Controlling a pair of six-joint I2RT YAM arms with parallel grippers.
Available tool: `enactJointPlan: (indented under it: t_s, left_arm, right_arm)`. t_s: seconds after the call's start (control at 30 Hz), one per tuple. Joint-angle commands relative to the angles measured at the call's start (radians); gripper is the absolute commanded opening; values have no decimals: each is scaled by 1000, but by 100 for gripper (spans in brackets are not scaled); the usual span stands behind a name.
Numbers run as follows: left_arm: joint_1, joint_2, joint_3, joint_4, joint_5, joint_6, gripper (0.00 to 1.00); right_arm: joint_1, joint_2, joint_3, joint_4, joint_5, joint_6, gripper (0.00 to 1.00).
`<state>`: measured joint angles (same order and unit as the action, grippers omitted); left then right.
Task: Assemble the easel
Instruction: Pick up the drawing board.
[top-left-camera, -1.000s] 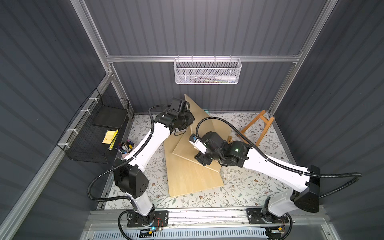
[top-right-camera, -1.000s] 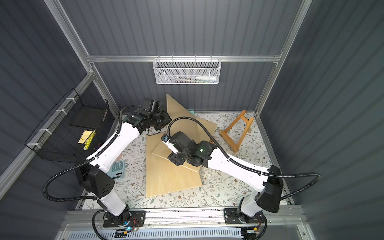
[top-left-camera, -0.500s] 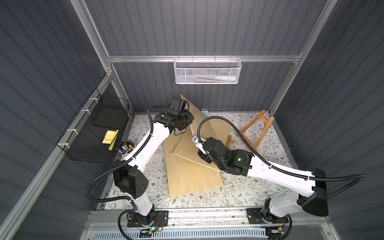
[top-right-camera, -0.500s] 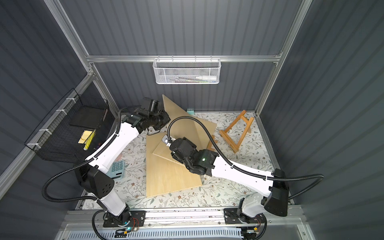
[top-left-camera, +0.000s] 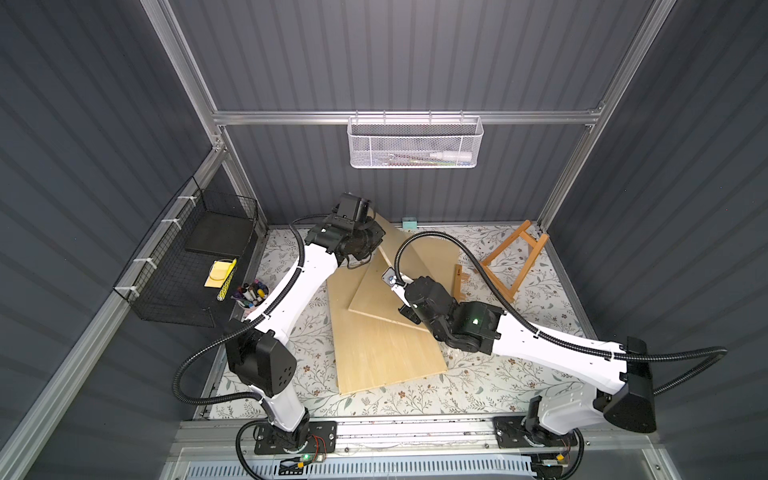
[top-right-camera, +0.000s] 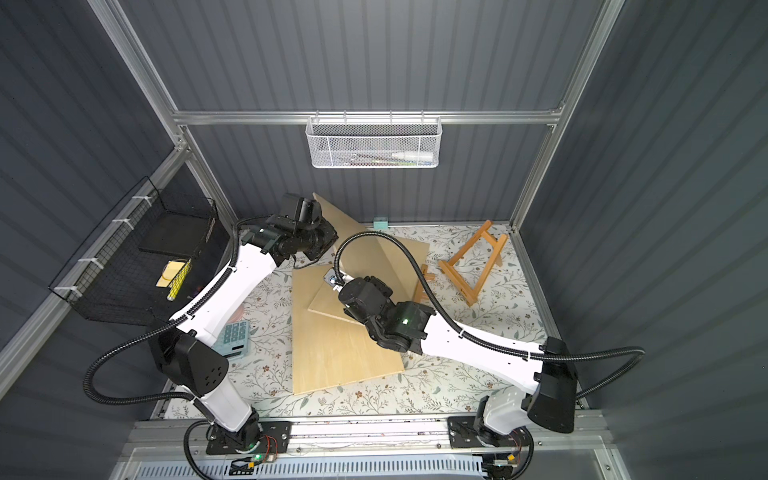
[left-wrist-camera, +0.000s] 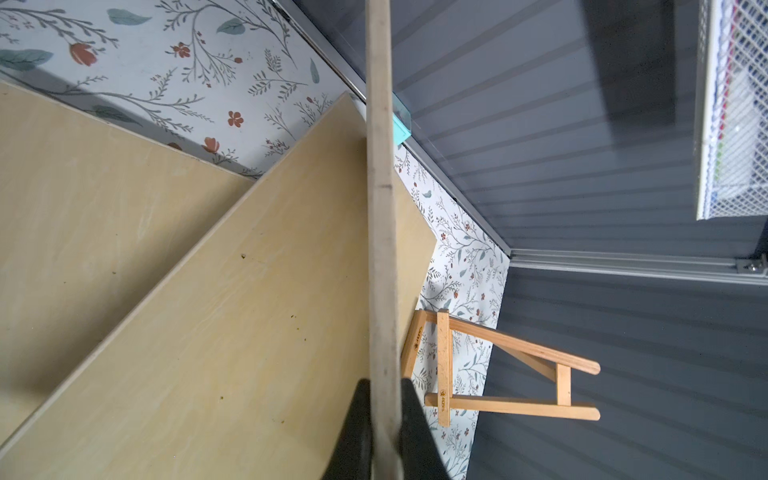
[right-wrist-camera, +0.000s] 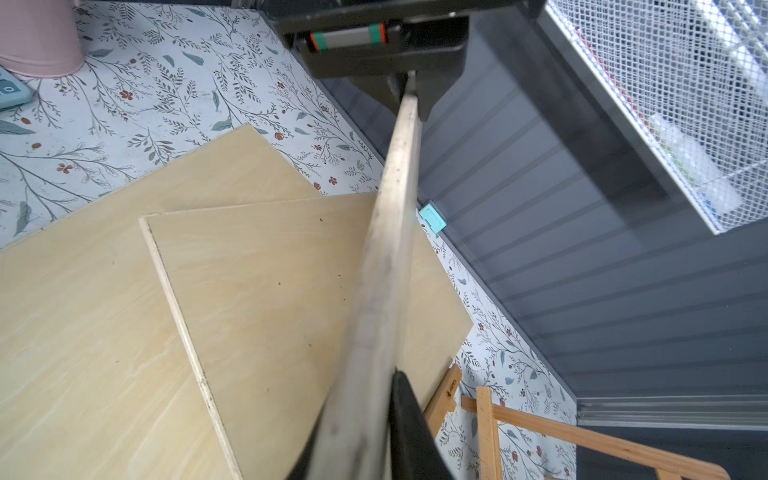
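Easel, 1; boards, 3; left gripper, right gripper on 1

A board lies flat in the middle of the table, a second board lies askew on its far half, and a third board stands on edge above both toward the far left. The easel is in the far right corner, with a wooden part between it and the second board, and a block at the far edge. A pen cup and calculator sit by the left edge below a wire basket on the left wall; a mesh basket hangs on the back wall.
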<state>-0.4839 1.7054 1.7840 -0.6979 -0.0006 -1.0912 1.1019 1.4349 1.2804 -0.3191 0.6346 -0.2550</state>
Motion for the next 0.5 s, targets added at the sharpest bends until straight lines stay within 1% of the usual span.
enactJointPlan:
  t_s: [0.0, 0.03, 0.07, 0.1, 0.17, 0.2, 0.23, 0.3, 0.47]
  left_arm:
    - [-4, -94, -10, 201, 86, 11, 0]
    - [-4, -100, -23, 221, 88, 10, 15]
    - [-4, -106, -36, 245, 90, 13, 33]
    - [-3, -110, -45, 262, 94, 17, 42]
    - [-2, -116, -50, 274, 90, 31, 74]
    - [-2, -119, -52, 281, 90, 40, 85]
    - [-2, -121, -54, 286, 88, 50, 98]
    - [-2, -126, -55, 282, 76, 66, 99]
    - [5, -146, -65, 231, 20, 109, 100]
  right_arm:
    - [-31, -36, -6, -12, -87, 80, 2]
    - [-38, -49, -4, -24, -109, 83, 0]
    - [-46, -60, 0, -39, -131, 85, 0]
    - [-53, -68, 9, -50, -143, 85, 0]
    - [-72, -81, 39, -95, -180, 85, 0]
    - [-83, -86, 57, -116, -199, 88, 0]
    - [-100, -90, 81, -141, -225, 94, 0]
    - [-132, -94, 123, -193, -266, 101, 0]
    - [-224, -103, 207, -241, -351, 94, 0]
